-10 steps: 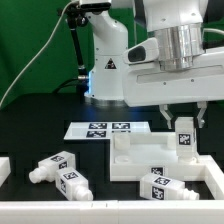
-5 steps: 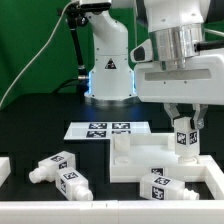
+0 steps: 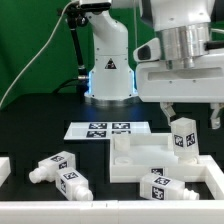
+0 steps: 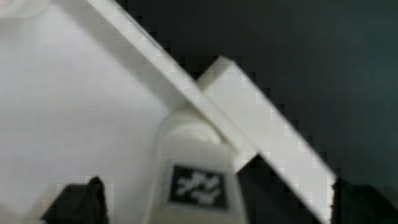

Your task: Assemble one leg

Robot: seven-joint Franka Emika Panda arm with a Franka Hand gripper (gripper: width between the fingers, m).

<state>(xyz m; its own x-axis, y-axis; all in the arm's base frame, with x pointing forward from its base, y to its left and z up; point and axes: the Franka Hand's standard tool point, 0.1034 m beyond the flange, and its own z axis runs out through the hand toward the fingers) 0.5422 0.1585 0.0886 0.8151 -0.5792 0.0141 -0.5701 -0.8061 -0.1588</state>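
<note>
End effector (image 3: pixel 190 112) spread since half a second ago, when it sat closer around the leg (image 3: pixel 183 136); pads now look clear of it. Leg left standing, slightly tilted, on the white square block (image 3: pixel 135 160), near corner at the exterior view's right; probably placed, not yet screwed home. Spare legs (image 3: pixel 55 165) lie on the surface (image 3: pixel 30 135), two of them close together. Marker board (image 3: pixel 105 129) behind. Nothing obstructs.
</note>
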